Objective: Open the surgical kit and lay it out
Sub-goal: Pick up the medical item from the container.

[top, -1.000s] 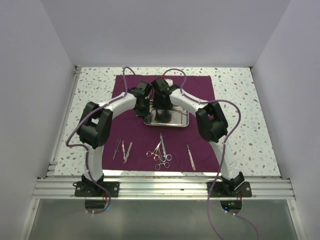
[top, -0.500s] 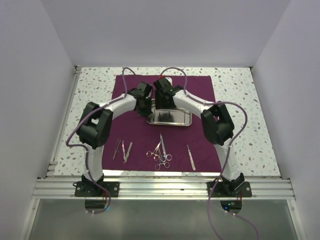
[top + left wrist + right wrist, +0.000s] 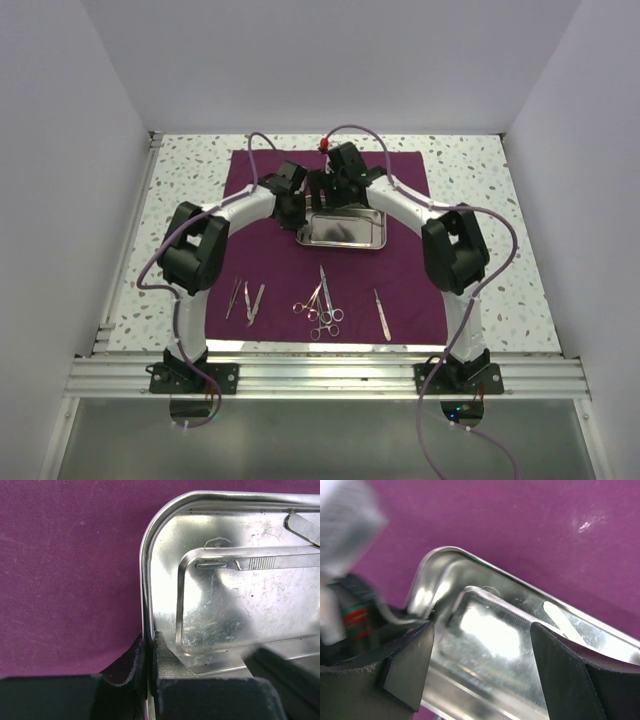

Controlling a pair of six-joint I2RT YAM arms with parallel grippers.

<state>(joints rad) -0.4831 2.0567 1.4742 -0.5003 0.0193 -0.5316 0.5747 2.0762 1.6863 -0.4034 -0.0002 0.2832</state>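
The maroon cloth lies spread flat on the table. The shiny steel tray sits on its middle. My left gripper is shut on the tray's left rim, one finger inside and one outside. In the left wrist view a slim silvery handle lies in the tray. My right gripper hovers open over the tray's far left corner, holding nothing. Tweezers, scissors and forceps and one slim tool lie on the cloth's near part.
Speckled tabletop shows on both sides of the cloth. White walls close in the back and sides. A metal rail runs along the near edge by the arm bases. Purple cables arch over the wrists.
The right gripper has moved farther back and slightly right over the tray, and its elbow swung right. The tray, held by the left gripper, has shifted a little to the right and back.
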